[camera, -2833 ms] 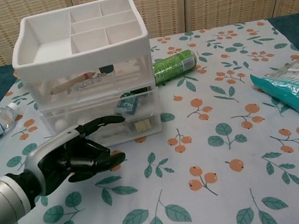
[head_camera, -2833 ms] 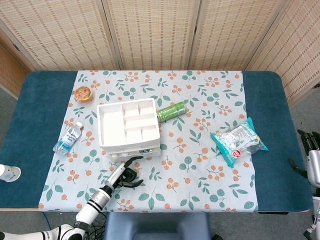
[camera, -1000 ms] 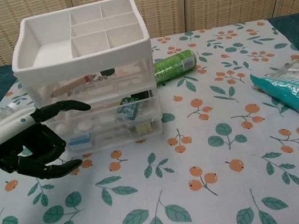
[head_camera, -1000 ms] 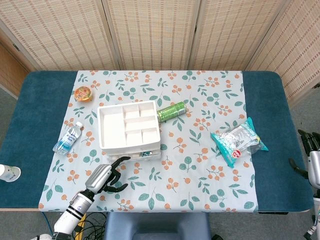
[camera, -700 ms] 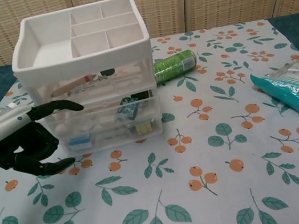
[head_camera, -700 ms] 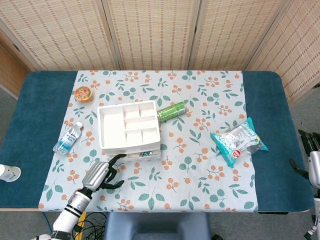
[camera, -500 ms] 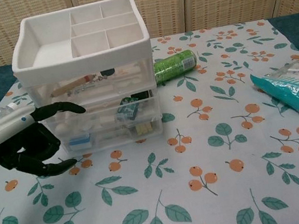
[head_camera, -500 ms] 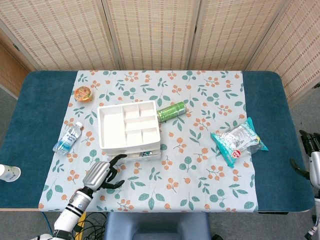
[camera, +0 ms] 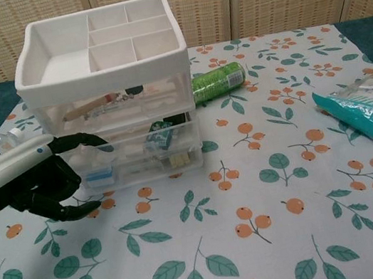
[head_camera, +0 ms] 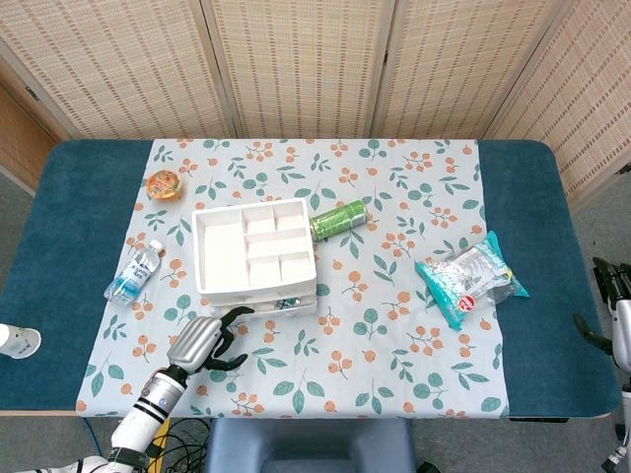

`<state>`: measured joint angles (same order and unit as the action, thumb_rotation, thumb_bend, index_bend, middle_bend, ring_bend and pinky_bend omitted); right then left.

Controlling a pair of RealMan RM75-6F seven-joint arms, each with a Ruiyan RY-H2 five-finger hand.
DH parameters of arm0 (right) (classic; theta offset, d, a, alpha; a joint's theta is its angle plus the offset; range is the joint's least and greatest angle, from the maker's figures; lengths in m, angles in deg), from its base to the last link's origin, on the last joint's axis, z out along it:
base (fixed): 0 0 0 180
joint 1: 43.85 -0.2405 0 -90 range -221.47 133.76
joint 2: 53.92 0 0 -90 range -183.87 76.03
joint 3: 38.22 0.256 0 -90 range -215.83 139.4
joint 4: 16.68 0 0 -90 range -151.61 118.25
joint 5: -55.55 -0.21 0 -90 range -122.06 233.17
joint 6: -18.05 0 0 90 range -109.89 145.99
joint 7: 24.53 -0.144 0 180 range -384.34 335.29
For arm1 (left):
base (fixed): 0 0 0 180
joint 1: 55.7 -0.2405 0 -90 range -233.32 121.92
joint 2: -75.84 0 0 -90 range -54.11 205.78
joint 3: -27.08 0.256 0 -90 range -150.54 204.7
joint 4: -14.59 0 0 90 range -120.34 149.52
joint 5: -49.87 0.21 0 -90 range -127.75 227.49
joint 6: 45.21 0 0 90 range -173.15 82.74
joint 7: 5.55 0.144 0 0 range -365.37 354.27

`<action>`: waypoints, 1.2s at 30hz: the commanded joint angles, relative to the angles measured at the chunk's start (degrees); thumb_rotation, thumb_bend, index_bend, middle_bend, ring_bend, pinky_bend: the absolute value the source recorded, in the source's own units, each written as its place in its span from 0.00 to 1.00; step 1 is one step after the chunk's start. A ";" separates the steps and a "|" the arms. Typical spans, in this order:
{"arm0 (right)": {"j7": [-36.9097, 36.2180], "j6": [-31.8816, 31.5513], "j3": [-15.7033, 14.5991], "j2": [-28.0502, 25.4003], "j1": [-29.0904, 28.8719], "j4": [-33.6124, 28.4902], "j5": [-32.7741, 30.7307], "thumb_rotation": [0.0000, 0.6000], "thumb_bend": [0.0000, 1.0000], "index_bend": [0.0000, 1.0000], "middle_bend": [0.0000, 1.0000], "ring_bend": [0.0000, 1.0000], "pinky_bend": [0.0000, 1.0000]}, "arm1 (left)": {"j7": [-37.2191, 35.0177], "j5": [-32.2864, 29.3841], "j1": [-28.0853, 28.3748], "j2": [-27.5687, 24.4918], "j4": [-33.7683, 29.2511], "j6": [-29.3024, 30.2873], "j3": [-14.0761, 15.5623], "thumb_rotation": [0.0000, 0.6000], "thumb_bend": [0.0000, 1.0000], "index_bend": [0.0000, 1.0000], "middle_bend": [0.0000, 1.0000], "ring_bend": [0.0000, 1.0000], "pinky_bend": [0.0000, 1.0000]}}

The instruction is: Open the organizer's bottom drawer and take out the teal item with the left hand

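Both the chest and head views showed you the teal item point(camera: 160, 136) inside the clear plastic organizer point(camera: 111, 88), drawers closed. Your left hand point(camera: 36, 185) hovered at its near-left front — black fingers point(camera: 78, 140) curled, apart, holding nothing. Head view alone caught your right hand point(head_camera: 613, 307) at the far-right edge — fingers unclear.

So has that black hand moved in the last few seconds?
Yes. The left hand has shifted left, from in front of the organizer to its left front corner.
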<state>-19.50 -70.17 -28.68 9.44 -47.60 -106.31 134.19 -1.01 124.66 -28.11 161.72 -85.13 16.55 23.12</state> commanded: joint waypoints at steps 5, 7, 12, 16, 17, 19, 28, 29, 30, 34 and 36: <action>0.35 0.13 0.05 0.01 -0.13 -0.19 0.02 1.00 0.26 0.12 0.23 0.19 0.18 | -0.48 0.12 -0.02 -0.51 -0.49 -0.09 0.15 1.00 0.27 0.28 0.90 0.92 1.00; 0.43 0.08 0.09 0.01 -0.14 -0.31 0.04 1.00 0.26 0.12 0.23 0.19 0.18 | -0.49 0.09 -0.05 -0.70 -0.75 -0.20 0.35 1.00 0.27 0.29 0.90 0.92 1.00; 0.79 -0.03 0.12 -0.14 -0.13 -0.61 0.07 1.00 0.26 0.12 0.23 0.19 0.18 | -0.21 0.34 -0.29 -1.11 -1.43 -0.02 0.86 1.00 0.27 0.31 0.90 0.92 1.00; 0.89 -0.06 0.15 -0.17 -0.13 -0.74 0.06 1.00 0.26 0.12 0.23 0.19 0.18 | 0.06 0.80 -0.45 -1.36 -2.10 0.23 1.24 1.00 0.27 0.31 0.90 0.92 1.00; 0.89 -0.03 0.13 -0.15 -0.13 -0.74 0.08 1.00 0.26 0.12 0.23 0.19 0.18 | 0.13 0.93 -0.50 -1.36 -2.25 0.38 1.29 1.00 0.27 0.31 0.90 0.92 1.00; 0.88 0.00 0.09 -0.11 -0.14 -0.73 0.12 1.00 0.26 0.12 0.23 0.19 0.18 | 0.18 1.12 -0.57 -1.33 -2.37 0.65 1.26 1.00 0.27 0.31 0.90 0.92 1.00; 0.68 -0.10 0.11 -0.12 -0.03 -0.56 0.09 1.00 0.26 0.12 0.23 0.20 0.18 | 1.26 1.53 -0.60 -1.77 -3.52 0.66 1.80 1.00 0.27 0.31 0.90 0.92 1.00; 0.66 -0.08 0.09 -0.11 -0.02 -0.53 0.08 1.00 0.26 0.12 0.23 0.20 0.18 | 1.38 1.59 -0.62 -1.79 -3.68 0.67 1.90 1.00 0.27 0.31 0.90 0.92 1.00; 0.62 -0.10 0.09 -0.11 0.00 -0.51 0.08 1.00 0.26 0.12 0.23 0.20 0.18 | 1.50 1.68 -0.67 -1.83 -3.86 0.71 2.03 1.00 0.27 0.31 0.90 0.92 1.00; 0.56 -0.14 0.07 -0.09 0.01 -0.44 0.16 1.00 0.26 0.12 0.23 0.20 0.18 | 1.68 1.98 -0.80 -2.03 -4.33 0.82 2.34 1.00 0.27 0.31 0.90 0.92 1.00; 0.53 -0.15 0.02 -0.10 0.05 -0.42 0.20 1.00 0.26 0.12 0.23 0.20 0.18 | 1.62 2.21 -0.88 -2.17 -4.47 0.92 2.46 1.00 0.27 0.32 0.90 0.92 1.00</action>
<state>-18.96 -70.32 -28.65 9.34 -47.55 -106.73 134.39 0.62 126.85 -28.97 159.57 -89.58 17.44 25.55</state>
